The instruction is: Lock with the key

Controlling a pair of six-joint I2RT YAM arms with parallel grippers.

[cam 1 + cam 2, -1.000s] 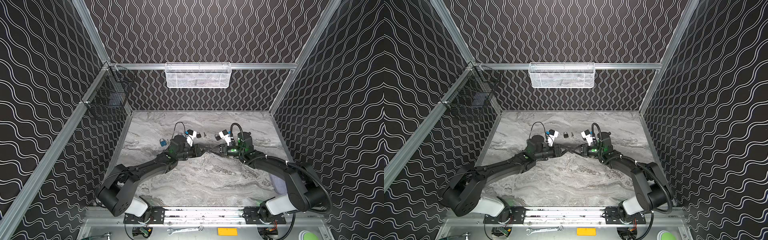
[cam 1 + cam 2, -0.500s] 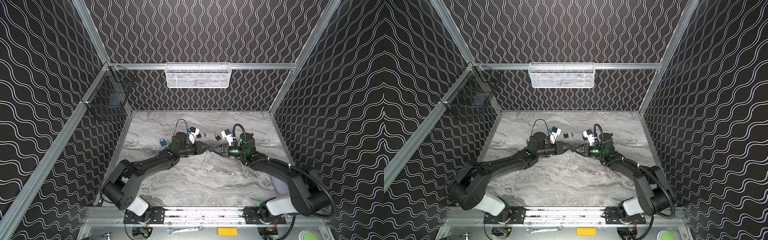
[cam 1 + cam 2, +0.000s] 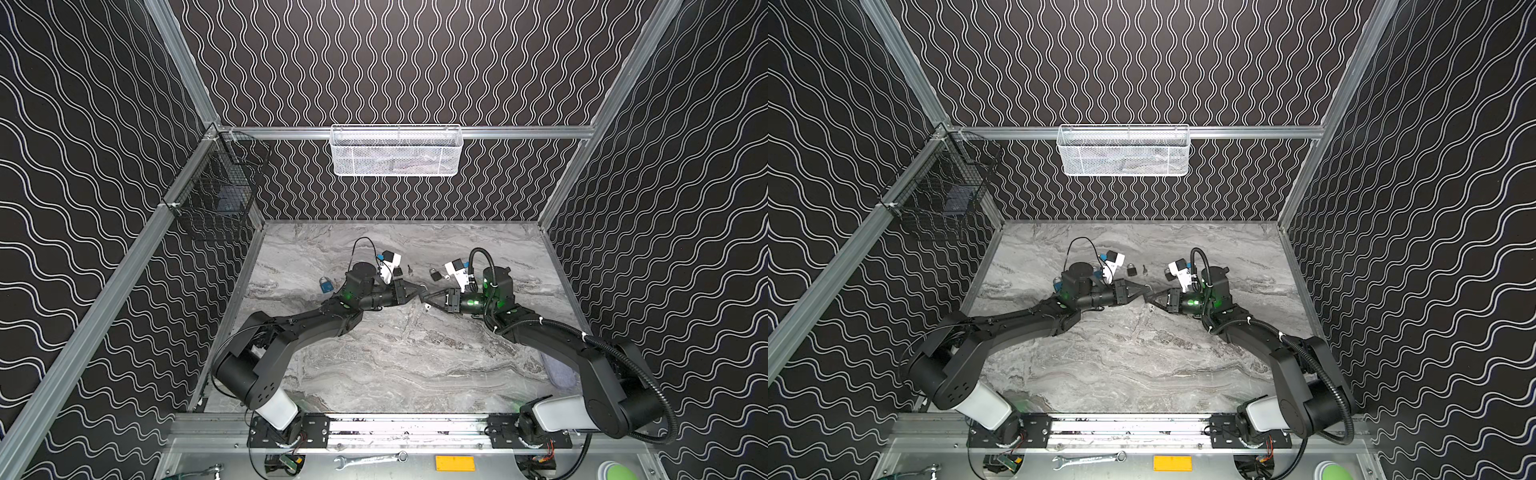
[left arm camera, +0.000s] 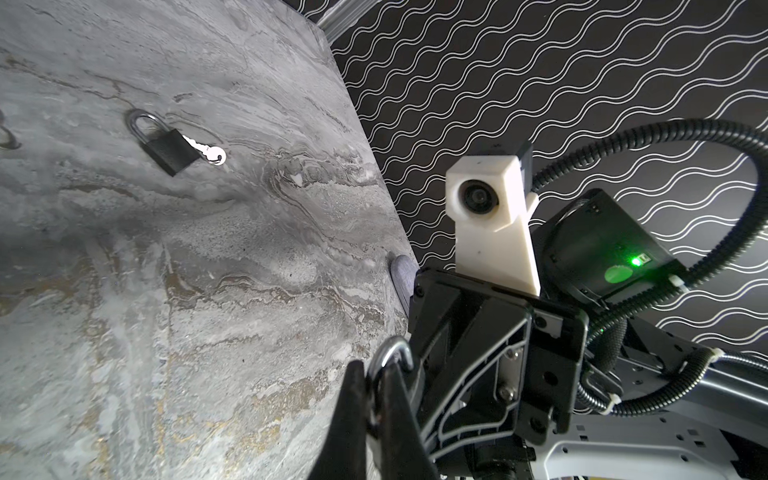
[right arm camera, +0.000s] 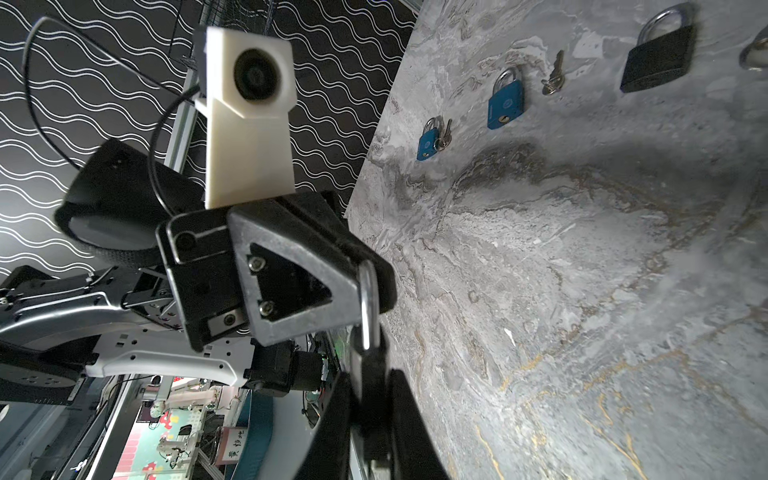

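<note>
You are holding the padlock (image 5: pixel 368 353) above the table (image 3: pixel 395 361) centre, with the left gripper (image 3: pixel 419 290) clamping its shackle from nine o'clock and the right gripper (image 3: pixel 432 296) clamping its body from three o'clock; the locking is looking unfinished.

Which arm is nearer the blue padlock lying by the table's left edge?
Left. The left arm has its wrist right beside the blue padlock; the right arm is across the middle, where the right tool and left tool grip the held padlock.
</note>
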